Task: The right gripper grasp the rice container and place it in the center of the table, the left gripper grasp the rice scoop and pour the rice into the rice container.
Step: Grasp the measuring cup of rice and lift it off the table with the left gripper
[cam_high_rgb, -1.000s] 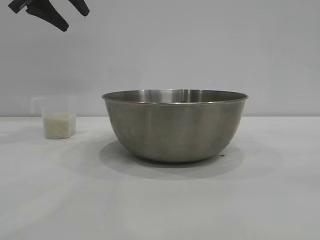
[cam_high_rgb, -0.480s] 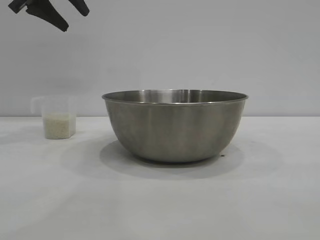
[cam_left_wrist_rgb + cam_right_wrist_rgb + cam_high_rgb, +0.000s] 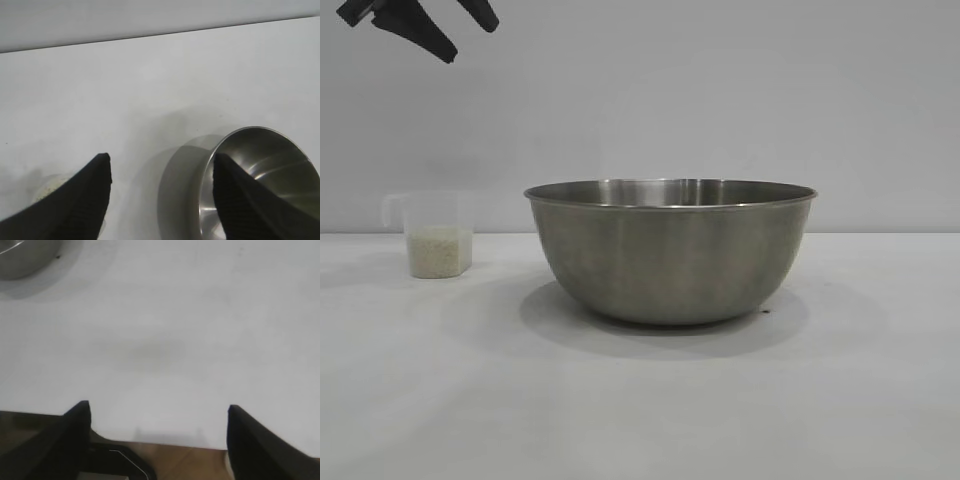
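Spatially, the coming move turned on where the rice scoop (image 3: 433, 236) stood relative to the left hand (image 3: 432, 22): almost directly beneath it, with open air between the two. The left hand hung high above the counter's (image 3: 640, 400) left side, its two fingers spread roughly half apart and holding nothing. The scoop stood upright, rice (image 3: 438, 252) filling its lower part, its loop handle turned away from the rice container (image 3: 670, 250). That container sat near the counter's middle, well apart from the scoop. The right hand (image 3: 159, 412), fingers spread wide and empty, hovered over bare counter near the edge, the container's rim (image 3: 22, 257) far off. The left hand was judged much nearer the scoop.
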You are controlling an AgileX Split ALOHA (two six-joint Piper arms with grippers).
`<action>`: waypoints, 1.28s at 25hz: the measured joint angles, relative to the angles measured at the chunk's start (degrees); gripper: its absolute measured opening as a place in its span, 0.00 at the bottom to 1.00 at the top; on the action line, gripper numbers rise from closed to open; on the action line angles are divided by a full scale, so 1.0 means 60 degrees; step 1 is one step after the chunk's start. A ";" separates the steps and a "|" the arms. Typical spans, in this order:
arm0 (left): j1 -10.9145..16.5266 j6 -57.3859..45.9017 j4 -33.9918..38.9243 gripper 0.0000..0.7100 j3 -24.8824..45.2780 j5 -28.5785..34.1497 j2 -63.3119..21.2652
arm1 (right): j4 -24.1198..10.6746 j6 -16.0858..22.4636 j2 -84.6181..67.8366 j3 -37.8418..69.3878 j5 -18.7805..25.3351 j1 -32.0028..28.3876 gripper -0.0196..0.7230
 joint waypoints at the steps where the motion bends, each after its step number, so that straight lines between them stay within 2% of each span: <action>1: 0.0000 0.0000 0.0000 0.54 0.0000 0.0000 0.0000 | 0.0000 -0.0019 0.0000 0.0000 -0.0121 0.0000 0.69; 7: 0.0000 0.0000 0.0000 0.54 0.0000 0.0000 0.0000 | 0.0015 -0.0140 0.0000 0.0043 -0.0687 0.0000 0.69; 13: 0.0000 0.0000 0.0000 0.54 0.0000 0.0007 0.0000 | 0.0038 -0.0161 0.0000 0.0248 -0.0301 0.0000 0.69; 32: 0.0000 0.0000 0.0000 0.54 0.0000 0.0007 0.0000 | 0.0178 -0.0027 0.0000 0.0314 -0.0301 0.0000 0.69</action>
